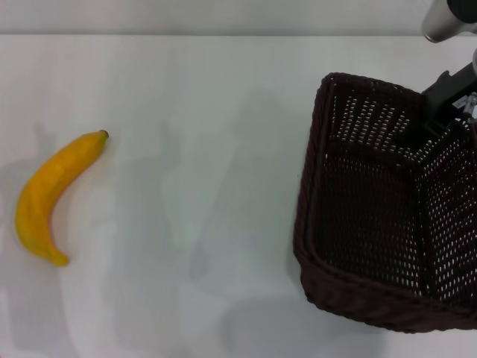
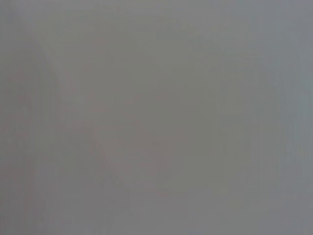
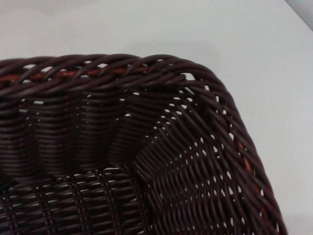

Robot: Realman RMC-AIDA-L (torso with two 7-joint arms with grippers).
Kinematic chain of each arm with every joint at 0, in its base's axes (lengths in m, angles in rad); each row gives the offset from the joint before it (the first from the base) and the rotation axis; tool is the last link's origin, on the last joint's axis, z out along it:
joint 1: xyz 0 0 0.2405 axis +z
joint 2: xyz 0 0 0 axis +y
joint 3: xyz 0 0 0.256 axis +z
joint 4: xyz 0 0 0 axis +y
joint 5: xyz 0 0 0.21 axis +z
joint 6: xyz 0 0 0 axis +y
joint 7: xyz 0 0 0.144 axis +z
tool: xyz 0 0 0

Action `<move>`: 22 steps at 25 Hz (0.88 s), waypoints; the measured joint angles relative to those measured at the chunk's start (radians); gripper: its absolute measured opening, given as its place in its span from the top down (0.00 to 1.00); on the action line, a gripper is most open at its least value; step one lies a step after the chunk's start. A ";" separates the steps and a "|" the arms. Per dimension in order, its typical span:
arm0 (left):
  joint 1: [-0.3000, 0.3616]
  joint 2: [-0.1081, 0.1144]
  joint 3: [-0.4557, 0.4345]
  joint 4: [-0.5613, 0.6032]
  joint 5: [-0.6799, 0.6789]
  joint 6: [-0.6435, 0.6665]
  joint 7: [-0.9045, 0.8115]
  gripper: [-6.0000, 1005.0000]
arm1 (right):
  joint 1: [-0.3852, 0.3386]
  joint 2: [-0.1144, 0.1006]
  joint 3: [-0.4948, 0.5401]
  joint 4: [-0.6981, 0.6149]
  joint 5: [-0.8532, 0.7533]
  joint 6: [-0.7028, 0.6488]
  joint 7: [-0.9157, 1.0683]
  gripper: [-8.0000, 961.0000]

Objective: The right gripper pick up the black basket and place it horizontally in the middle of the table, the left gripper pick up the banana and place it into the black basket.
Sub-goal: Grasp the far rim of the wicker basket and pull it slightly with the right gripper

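Woven dark wicker fills the right wrist view: one rounded corner of the black basket [image 3: 146, 161], braided rim on top. From the head view, this basket [image 1: 380, 224] sits at the table's [image 1: 209, 97] right side, tilted. Over its far right rim hangs the right gripper [image 1: 451, 101]; whether its claw grips the rim cannot be told. Well apart at far left lies the banana [image 1: 52, 195]. Nothing of the left gripper shows.

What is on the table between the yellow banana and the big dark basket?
Nothing: only bare glossy white table lies between the curved yellow banana and the dark woven wicker basket, in the head view.
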 joint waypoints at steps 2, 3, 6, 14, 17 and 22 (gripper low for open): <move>0.000 0.000 0.000 0.000 0.001 0.000 0.000 0.11 | -0.001 0.001 -0.004 -0.004 -0.002 0.000 0.000 0.42; 0.000 0.000 0.000 0.000 0.001 0.000 0.000 0.11 | -0.002 0.001 -0.006 -0.009 -0.003 0.000 0.000 0.43; 0.000 0.000 0.000 0.000 0.001 0.000 0.000 0.11 | -0.007 0.002 -0.014 -0.026 -0.006 -0.002 0.000 0.44; -0.005 0.000 0.000 0.000 0.002 0.000 -0.001 0.11 | -0.001 0.013 -0.040 -0.054 -0.059 -0.006 0.025 0.57; -0.005 0.000 0.000 0.000 0.002 0.000 -0.001 0.11 | 0.000 0.015 -0.041 -0.061 -0.072 -0.008 0.036 0.58; -0.008 0.000 0.000 -0.001 0.002 0.000 -0.001 0.11 | -0.004 0.022 -0.041 -0.104 -0.081 -0.023 0.079 0.60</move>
